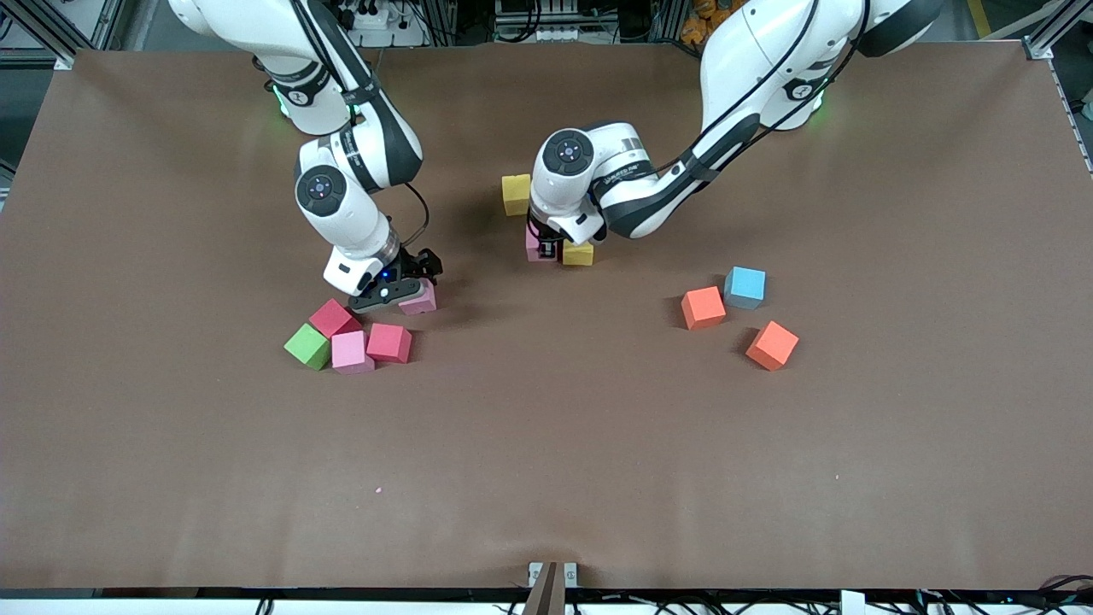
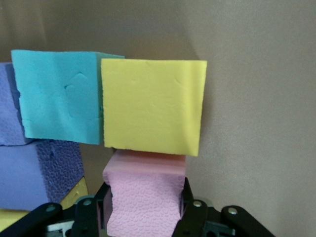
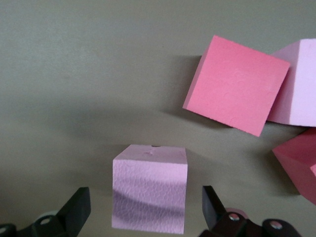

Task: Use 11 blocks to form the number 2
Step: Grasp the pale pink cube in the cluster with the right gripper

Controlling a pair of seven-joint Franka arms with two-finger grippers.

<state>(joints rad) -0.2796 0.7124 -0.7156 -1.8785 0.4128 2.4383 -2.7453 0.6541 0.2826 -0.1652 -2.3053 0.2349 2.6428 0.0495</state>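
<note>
My left gripper point(image 1: 546, 243) is shut on a pink block point(image 2: 144, 197) at table level, against a yellow block point(image 1: 578, 253). In the left wrist view that yellow block point(image 2: 153, 106) sits beside a light blue block point(image 2: 59, 98) and purple blocks point(image 2: 29, 168). Another yellow block point(image 1: 516, 194) lies farther from the front camera. My right gripper point(image 1: 401, 289) is open and low, its fingers point(image 3: 79, 210) on either side of a pale pink block point(image 3: 149, 187) with gaps on both sides. That block also shows in the front view point(image 1: 420, 299).
A green cube point(image 1: 307, 346), a red block point(image 1: 335, 318), a pink block point(image 1: 352, 351) and a deeper pink block point(image 1: 389, 342) cluster near the right gripper. Two orange blocks point(image 1: 704, 307) point(image 1: 773, 345) and a light blue block point(image 1: 745, 287) lie toward the left arm's end.
</note>
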